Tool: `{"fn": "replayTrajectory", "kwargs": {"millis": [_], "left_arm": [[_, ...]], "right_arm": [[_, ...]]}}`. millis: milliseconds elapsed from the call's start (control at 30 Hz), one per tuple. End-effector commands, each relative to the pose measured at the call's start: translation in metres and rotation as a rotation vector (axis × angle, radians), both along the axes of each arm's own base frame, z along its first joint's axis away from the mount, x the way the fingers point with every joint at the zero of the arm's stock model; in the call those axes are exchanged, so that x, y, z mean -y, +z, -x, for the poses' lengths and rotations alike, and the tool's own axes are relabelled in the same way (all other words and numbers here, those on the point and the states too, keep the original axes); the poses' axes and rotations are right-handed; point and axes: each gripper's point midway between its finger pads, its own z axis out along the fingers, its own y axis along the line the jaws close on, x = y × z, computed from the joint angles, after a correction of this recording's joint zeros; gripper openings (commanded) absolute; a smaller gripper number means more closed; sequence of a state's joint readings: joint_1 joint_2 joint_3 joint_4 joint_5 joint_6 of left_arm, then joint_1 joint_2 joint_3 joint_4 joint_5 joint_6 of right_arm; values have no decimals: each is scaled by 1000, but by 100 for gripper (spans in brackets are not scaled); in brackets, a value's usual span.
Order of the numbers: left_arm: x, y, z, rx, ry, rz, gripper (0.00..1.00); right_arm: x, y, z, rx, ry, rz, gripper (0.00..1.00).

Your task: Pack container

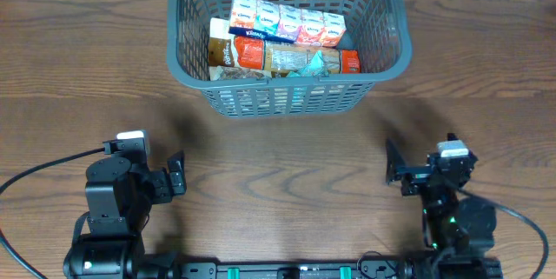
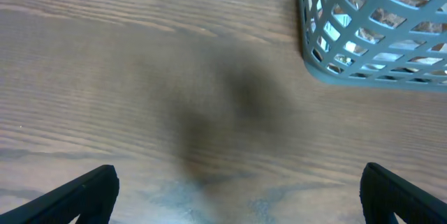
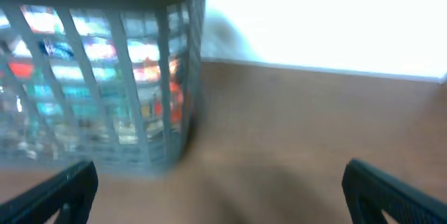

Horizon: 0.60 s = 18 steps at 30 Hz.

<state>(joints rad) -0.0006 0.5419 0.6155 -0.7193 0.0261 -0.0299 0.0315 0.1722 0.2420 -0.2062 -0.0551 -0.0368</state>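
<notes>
The container (image 1: pixel 278 96), a grey lattice basket, stands at the back middle of the wooden table. Inside it, a row of pink and white tissue packs (image 1: pixel 287 23) lies behind several snack packets (image 1: pixel 278 57). My left gripper (image 1: pixel 176 175) hovers well above the table at the front left, well short of the basket, open with only bare wood between its fingers (image 2: pixel 91 190). In its wrist view a corner of the container (image 2: pixel 363 77) shows at upper right. My right gripper (image 1: pixel 395 168) sits at the front right, also open and empty (image 3: pixel 223 192), with the container (image 3: pixel 192 77) blurred ahead to its left.
Bare brown table (image 1: pixel 278 166) lies between both grippers and the basket. Black cables (image 1: pixel 43 170) (image 1: pixel 530 227) trail from the left arm and the right arm. A bright white surface (image 3: pixel 321 21) fills the background in the right wrist view.
</notes>
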Motion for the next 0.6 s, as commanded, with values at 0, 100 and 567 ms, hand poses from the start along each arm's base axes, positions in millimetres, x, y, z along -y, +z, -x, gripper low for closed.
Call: {"fn": "replayTrajectory", "kwargs": {"millis": [0, 100, 567], "left_arm": [[-2, 1, 0, 5, 19, 4, 99], [-2, 1, 0, 5, 19, 4, 98], [-2, 1, 0, 5, 19, 4, 99]], "right_arm": [[-6, -10, -5, 70, 30, 2, 99], [-6, -8, -9, 165, 30, 7, 99], [-10, -45, -2, 70, 48, 45, 99]]}}
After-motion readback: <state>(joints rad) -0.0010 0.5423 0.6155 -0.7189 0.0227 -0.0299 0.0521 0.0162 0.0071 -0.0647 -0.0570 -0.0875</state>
